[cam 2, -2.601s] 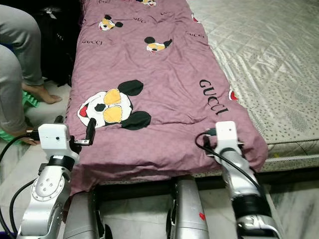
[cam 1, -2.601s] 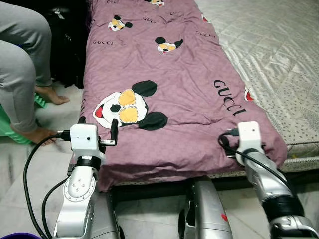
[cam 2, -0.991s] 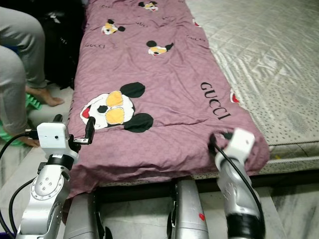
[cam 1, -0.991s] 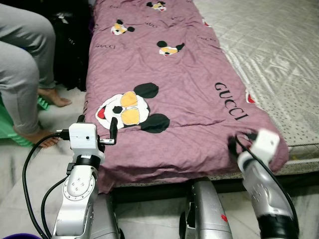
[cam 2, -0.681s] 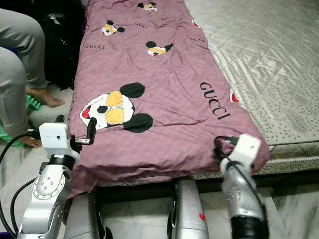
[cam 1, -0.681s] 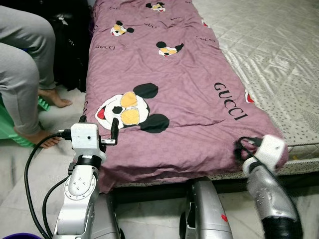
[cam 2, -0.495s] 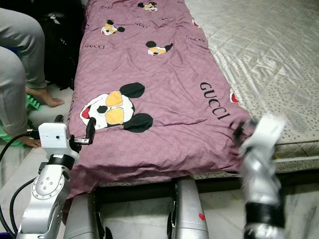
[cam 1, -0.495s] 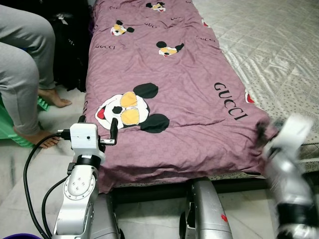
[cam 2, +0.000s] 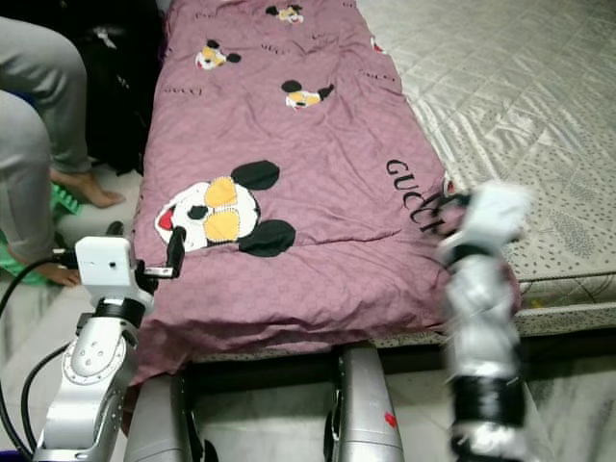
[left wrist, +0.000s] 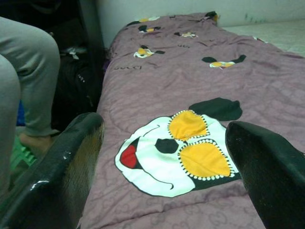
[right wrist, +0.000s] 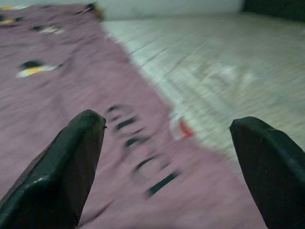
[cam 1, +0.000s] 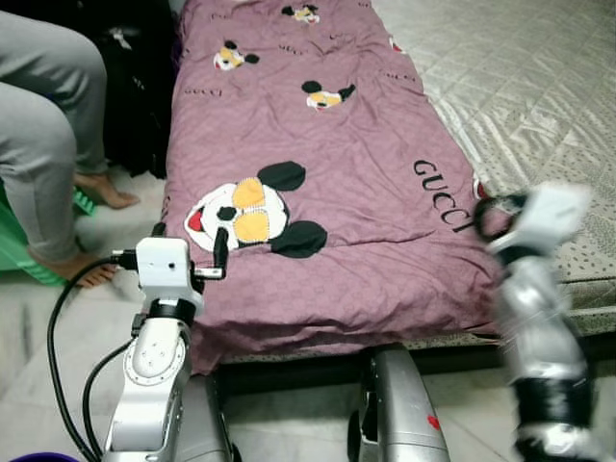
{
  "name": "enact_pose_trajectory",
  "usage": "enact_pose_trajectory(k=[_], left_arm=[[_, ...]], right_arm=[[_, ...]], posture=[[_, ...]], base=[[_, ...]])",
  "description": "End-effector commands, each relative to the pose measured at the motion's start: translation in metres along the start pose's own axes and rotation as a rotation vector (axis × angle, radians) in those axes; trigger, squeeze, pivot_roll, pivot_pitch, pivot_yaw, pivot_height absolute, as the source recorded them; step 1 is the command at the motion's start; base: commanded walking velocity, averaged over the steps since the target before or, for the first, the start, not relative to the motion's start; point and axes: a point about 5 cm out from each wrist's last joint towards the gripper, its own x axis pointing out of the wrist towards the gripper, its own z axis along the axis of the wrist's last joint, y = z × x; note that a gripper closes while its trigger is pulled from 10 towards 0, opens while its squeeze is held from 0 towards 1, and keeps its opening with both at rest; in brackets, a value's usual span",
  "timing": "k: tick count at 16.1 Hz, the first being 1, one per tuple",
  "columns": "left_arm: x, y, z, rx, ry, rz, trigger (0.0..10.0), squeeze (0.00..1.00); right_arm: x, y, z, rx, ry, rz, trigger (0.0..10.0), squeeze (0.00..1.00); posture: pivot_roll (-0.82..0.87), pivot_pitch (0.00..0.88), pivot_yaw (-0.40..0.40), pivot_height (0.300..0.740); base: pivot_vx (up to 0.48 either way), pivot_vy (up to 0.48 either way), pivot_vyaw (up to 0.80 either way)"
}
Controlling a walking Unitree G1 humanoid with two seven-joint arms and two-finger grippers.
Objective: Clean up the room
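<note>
Left gripper (left wrist: 162, 157): jaws standing wide apart, holding nothing, hovering at the lower left of the head views just beside the near left corner of the blanket (cam 1: 318, 154). Judged purpose: it is holding still above the bed, not lining up for a grasp.

Right gripper (right wrist: 167, 157): jaws also wide apart and empty, sitting at mid-right of the head views over the blanket's right edge, near the printed lettering (cam 1: 445, 195). The arm is blurring there, so it is in motion; exact contact with the cloth cannot be told.

The blanket is lying flat along the left strip of the mattress (cam 1: 520, 87), running from frame centre to the top, its near hem hanging over the bed's front edge. Spread like this, both near corners are reachable at once, which suits a two-arm fold or pull.

Surroundings: a person's legs (cam 1: 43, 125) are occupying the upper left, feet resting on the floor (cam 1: 125, 217) close to the left arm. Judged risk: an outward swing of that arm could meet them.
</note>
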Motion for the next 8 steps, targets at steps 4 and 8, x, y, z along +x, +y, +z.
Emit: enact_pose_trajectory(k=[4, 8], left_arm=[[0.010, -0.002, 0.002, -0.007, -0.019, -0.001, 10.0, 0.00], [0.011, -0.001, -0.001, -0.004, -0.020, -0.004, 10.0, 0.00]], right_arm=[[-0.004, 0.020, 0.004, 0.050, -0.041, 0.081, 10.0, 0.00], [-0.004, 0.032, 0.003, 0.085, -0.040, 0.094, 10.0, 0.00]], posture=[[-0.03, 0.039, 0.040, 0.552], [-0.03, 0.023, 0.044, 0.597]], base=[[0.000, 0.000, 0.00], [0.000, 0.000, 0.00]])
